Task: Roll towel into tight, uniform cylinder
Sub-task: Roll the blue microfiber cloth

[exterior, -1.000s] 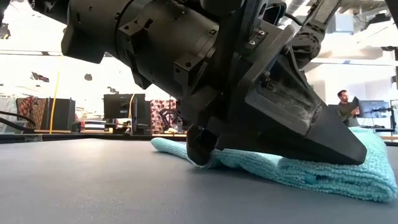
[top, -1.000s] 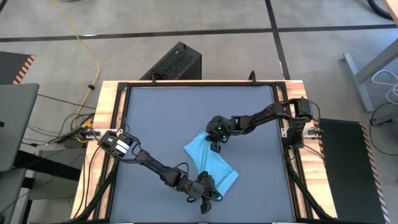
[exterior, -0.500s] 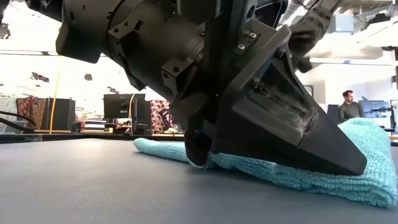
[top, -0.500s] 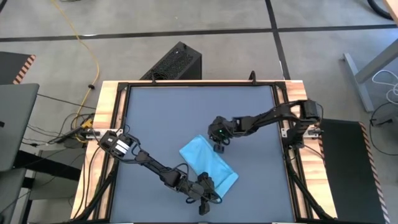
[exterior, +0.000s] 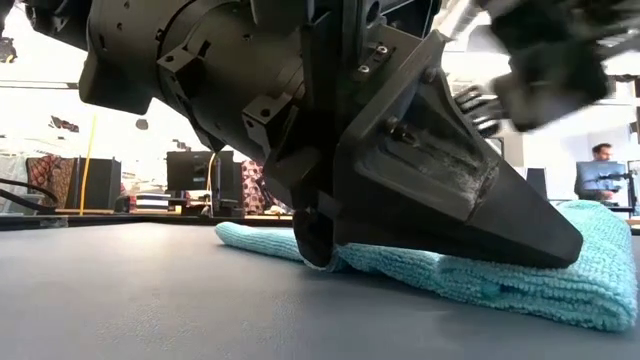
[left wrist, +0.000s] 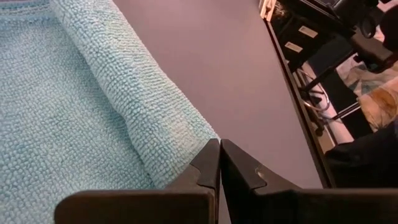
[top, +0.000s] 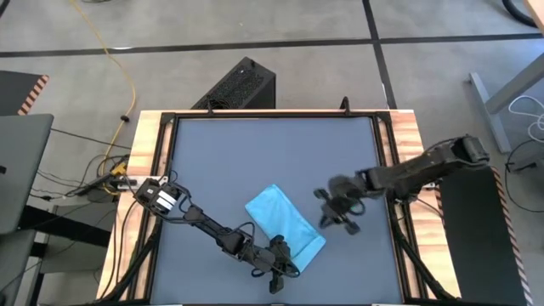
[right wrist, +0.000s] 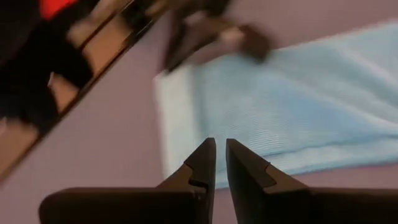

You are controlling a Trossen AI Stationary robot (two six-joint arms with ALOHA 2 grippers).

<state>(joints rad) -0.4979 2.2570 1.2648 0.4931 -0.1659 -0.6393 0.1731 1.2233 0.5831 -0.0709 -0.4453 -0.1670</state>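
We see towel lying folded on dark grey counter, near-centre, left end effector clenched at towel's near edge, fingers pressed together, right end effector off the cloth to its right, above counter, nearly clenched, gripping nothing.

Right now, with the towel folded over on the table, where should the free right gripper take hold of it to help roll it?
Probably the right corner of the towel's near end, across from where the left gripper sits shut at the towel's edge. That corner lies clear, and the thick folded edge runs across the near end toward it. The right gripper, beside the towel off its right edge, could come in low from that side.
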